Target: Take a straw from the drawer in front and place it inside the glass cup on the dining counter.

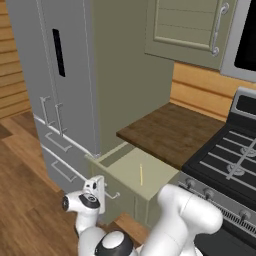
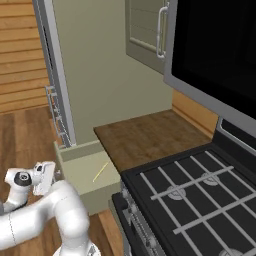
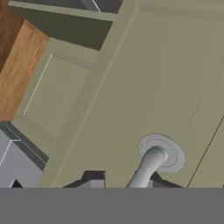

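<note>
Lying in the open drawer point(image 1: 131, 172) beside the stove point(image 1: 227, 165), the straw point(image 1: 141, 174); end effector point(image 1: 98, 189) state unclear.

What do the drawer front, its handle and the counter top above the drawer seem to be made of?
The drawer: probably painted wood, matte sage-green, with a framed panel front. Its handle: likely metal, given its silver-grey sheen and round base plate. The counter top: dark brown wood, by its plank lines and grain, though a printed laminate would look the same. All of it is rendered, so these are guesses.

White arm folded low, elbow raised, gripper point(image 1: 102, 192) level at wrist height, finger spread hidden
</note>
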